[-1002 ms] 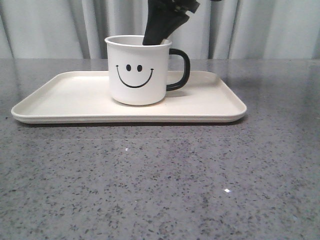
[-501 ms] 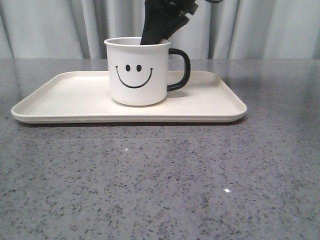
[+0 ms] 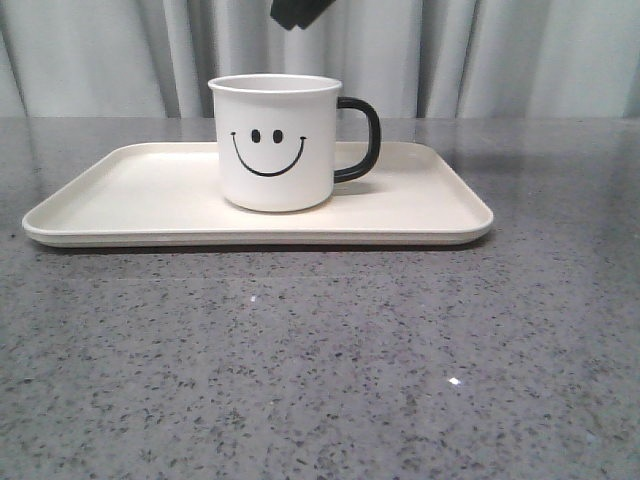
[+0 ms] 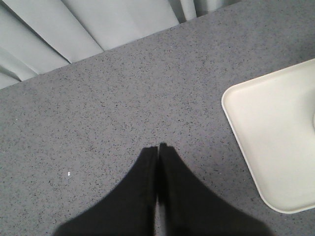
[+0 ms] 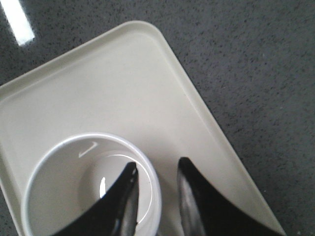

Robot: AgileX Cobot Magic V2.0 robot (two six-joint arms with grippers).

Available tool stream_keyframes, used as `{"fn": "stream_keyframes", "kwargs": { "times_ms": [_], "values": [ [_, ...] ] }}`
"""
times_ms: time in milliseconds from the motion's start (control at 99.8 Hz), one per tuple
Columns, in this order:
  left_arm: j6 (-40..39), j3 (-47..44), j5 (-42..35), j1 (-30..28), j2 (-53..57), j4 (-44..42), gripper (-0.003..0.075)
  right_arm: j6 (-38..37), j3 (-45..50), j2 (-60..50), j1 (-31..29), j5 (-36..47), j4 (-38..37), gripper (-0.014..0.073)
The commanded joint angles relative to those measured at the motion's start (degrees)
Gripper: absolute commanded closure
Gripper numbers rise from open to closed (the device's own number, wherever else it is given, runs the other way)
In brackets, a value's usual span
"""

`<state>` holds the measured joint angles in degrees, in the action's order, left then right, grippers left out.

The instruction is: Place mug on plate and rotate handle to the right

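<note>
Most of the right arm is cut off at the top of the front view; only a small black piece of it shows above the mug [image 3: 276,141]. The left arm cannot be seen from the front at all. Its own camera shows the left gripper [image 4: 158,147] over bare grey table [image 3: 320,370], with its two black fingers pressed flat together and nothing between them. Two rounded corners of the plate [image 4: 275,132] poke in at the side of that picture, and the rest runs off the edge.

From the right wrist camera, the right gripper [image 5: 156,169] hangs above the mug's rim with its two fingers apart. One finger sits over the inside of the mug and one over the outside (not touching it, since the front view shows that arm well above the mug). The bottom part of the mug is cut off there, and the handle is hidden.

There is one mug, one plate and one handle [image 3: 362,139]. The white mug with its black smiley face stands upright on the cream plate [image 3: 130,200], a bit right of the middle. The black handle sticks out to the right. A pale curtain [image 3: 520,55] hangs behind the table.
</note>
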<state>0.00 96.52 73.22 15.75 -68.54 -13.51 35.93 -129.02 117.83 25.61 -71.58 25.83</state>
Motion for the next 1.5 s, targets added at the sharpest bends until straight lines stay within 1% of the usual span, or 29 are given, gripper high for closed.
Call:
{"fn": "stream_keyframes", "kwargs": {
  "times_ms": [0, 120, 210, 331, 441, 491, 561, 662, 742, 852, 972, 1093, 1163, 1263, 1393, 1493],
  "values": [
    [-0.48, 1.32, -1.03, -0.20, 1.10, -0.97, 0.0740, -0.50, -3.02, -6.40, -0.10, -4.36, 2.23, 0.0366],
    [-0.48, 1.32, -1.03, -0.20, 1.10, -0.97, 0.0740, -2.24, -3.71, -10.56, -0.97, -2.53, 2.18, 0.0366],
    [-0.48, 1.32, -1.03, -0.20, 1.10, -0.97, 0.0740, -3.82, -3.72, -14.62, -3.16, -0.49, 2.25, 0.0366],
    [-0.48, 1.32, -1.03, -0.20, 1.10, -0.97, 0.0740, -6.98, -3.72, -20.52, -8.48, 1.61, 2.25, 0.0371],
    [-0.48, 1.32, -1.03, -0.20, 1.10, -0.97, 0.0740, -9.61, -3.72, -25.51, -15.04, 2.86, 2.25, 0.0375],
    [-0.48, 1.32, -1.03, -0.20, 1.10, -0.97, 0.0740, -10.51, -3.72, -27.96, -18.26, 3.30, 2.25, 0.0395],
    [-0.48, 1.32, -1.03, -0.20, 1.10, -0.97, 0.0740, -12.29, -3.72, -30.74, -22.95, 4.27, 2.25, 0.0452],
    [-0.48, 1.32, -1.03, -0.20, 1.10, -0.97, 0.0740, -15.57, -3.72, -34.11, -29.55, 5.81, 2.25, 0.0575],
    [-0.48, 1.32, -1.03, -0.20, 1.10, -0.97, 0.0740, -17.45, -3.67, -36.24, -33.45, 7.24, 2.25, 0.0667],
    [-0.48, 1.32, -1.03, -0.20, 1.10, -0.97, 0.0740, -20.11, -3.52, -38.68, -36.93, 9.34, 2.20, 0.0652],
    [-0.48, 1.32, -1.26, -0.20, 1.10, -0.87, 0.0740, -22.13, -1.37, -41.60, -37.76, 12.94, 1.56, 0.0652],
    [-0.48, 1.32, -1.75, -0.20, 1.10, -0.50, 0.0740, -22.84, 5.67, -46.04, -37.76, 17.88, 0.84, 0.0652],
    [-0.48, 1.32, -1.75, -0.20, 1.10, -0.37, 0.0740, -22.84, 12.51, -49.68, -37.76, 21.96, 0.03, 0.0652],
    [-0.58, 1.22, -2.08, -0.20, 1.23, -0.37, 0.0740, -22.84, 26.17, -56.73, -37.77, 30.09, -1.66, 0.0652],
    [-0.58, 0.96, -3.11, -0.20, 2.47, -0.27, 0.0740, -22.89, 43.65, -67.35, -37.77, 40.97, -1.56, 0.0652],
    [-0.58, 0.10, -3.75, -0.20, 3.75, -0.16, 0.0740, -22.89, 55.65, -74.81, -37.77, 45.24, -1.50, 0.0652]
  ]
}}
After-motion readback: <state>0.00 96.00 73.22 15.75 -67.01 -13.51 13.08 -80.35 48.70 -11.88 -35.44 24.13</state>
